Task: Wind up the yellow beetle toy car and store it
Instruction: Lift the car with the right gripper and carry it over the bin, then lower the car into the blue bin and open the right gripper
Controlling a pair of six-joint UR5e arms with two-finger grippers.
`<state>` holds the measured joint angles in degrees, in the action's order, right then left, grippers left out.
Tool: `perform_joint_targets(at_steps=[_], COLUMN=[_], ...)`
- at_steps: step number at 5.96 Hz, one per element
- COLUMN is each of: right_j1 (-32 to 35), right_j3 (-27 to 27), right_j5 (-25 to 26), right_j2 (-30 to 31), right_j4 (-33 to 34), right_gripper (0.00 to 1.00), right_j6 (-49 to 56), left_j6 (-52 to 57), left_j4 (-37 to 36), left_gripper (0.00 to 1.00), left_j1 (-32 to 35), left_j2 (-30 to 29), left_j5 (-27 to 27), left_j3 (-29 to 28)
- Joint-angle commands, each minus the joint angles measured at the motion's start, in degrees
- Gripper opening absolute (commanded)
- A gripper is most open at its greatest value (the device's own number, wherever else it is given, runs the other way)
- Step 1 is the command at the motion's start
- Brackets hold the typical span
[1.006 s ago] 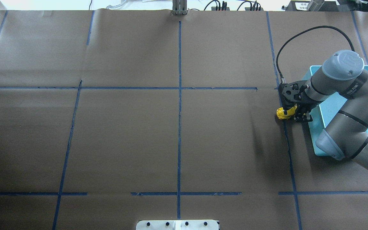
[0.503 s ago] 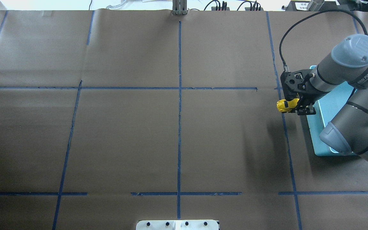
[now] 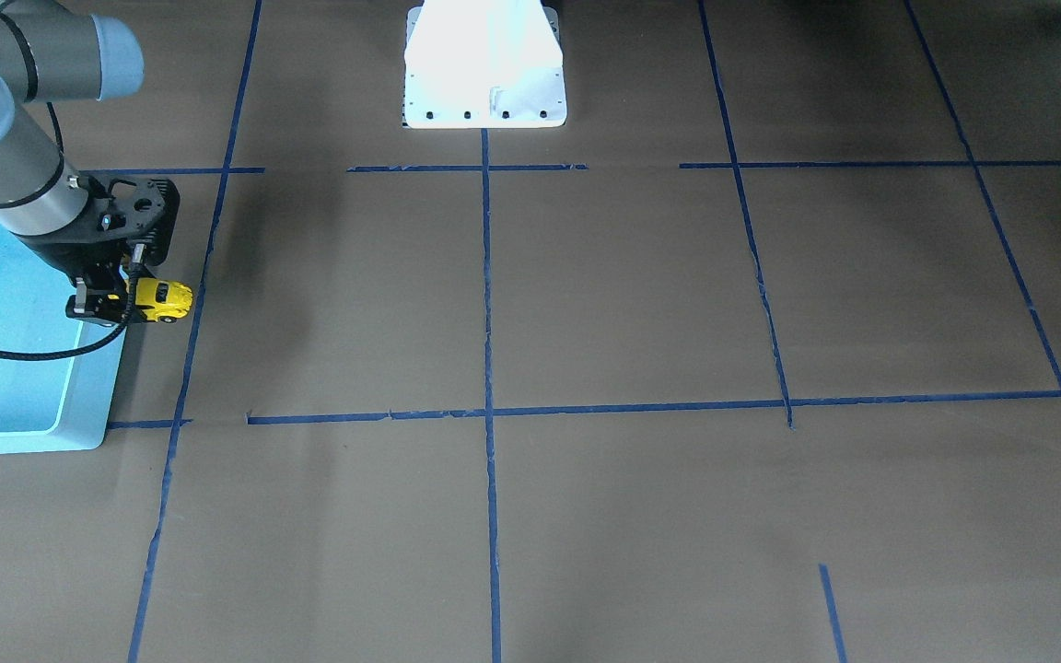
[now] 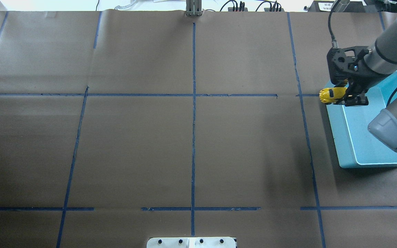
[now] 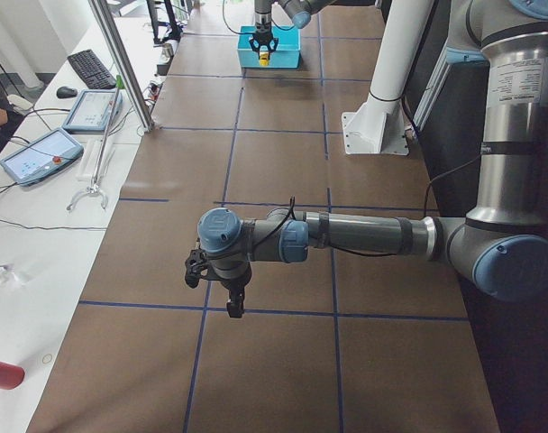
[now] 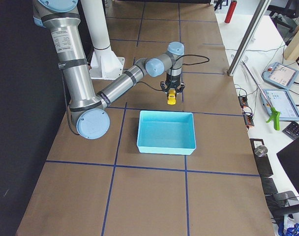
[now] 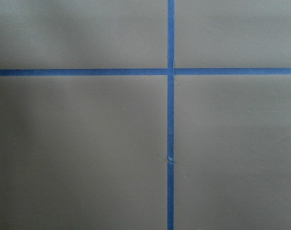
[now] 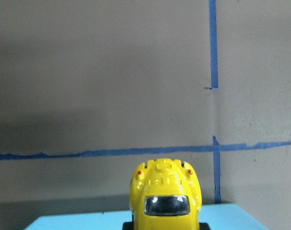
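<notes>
The yellow beetle toy car [image 4: 330, 95] is held off the table in my right gripper [image 4: 347, 96], which is shut on its rear. The car hangs over the far left corner of the light blue bin [image 4: 336, 131]. The front-facing view shows the car [image 3: 165, 299] in the gripper [image 3: 125, 302] at the bin's rim [image 3: 93, 396]. The right wrist view shows the car's roof and window [image 8: 165, 194] above the bin's edge [image 8: 78, 223]. My left gripper [image 5: 234, 305] shows only in the exterior left and right views, low over the table; I cannot tell whether it is open or shut.
The table is covered in brown paper with blue tape lines [image 4: 193, 103]. The white robot base [image 3: 484, 64] stands at the robot's edge. A metal post [image 4: 193, 8] and cables sit at the far edge. The right arm's cable [image 3: 24, 354] hangs over the bin.
My right gripper has lifted the car and carried it away from the robot and to the right, from beside the bin's left wall to over its far left corner.
</notes>
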<state>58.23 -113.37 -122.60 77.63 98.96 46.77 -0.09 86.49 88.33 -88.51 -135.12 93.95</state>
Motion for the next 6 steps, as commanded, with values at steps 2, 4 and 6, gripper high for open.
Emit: perform_joint_targets(at_steps=[2, 4, 6], right_j1=[6.9, 6.8, 3.7], right_j3=[-0.1, 6.6, 13.2], right_j5=[-0.3, -0.5, -0.5], right_j2=[12.4, 14.5, 14.8], right_j4=[-0.2, -12.2, -24.8], right_gripper=[0.00, 0.00, 0.00], right_j6=[12.9, 11.1, 3.5], left_j6=[0.0, -0.1, -0.1], left_j4=[0.0, 0.0, 0.0], left_gripper=[1.00, 1.00, 1.00], left_j1=[0.0, 0.0, 0.0], left_j2=[0.0, 0.0, 0.0], left_j5=[-0.1, -0.1, -0.1], left_j3=[0.0, 0.0, 0.0])
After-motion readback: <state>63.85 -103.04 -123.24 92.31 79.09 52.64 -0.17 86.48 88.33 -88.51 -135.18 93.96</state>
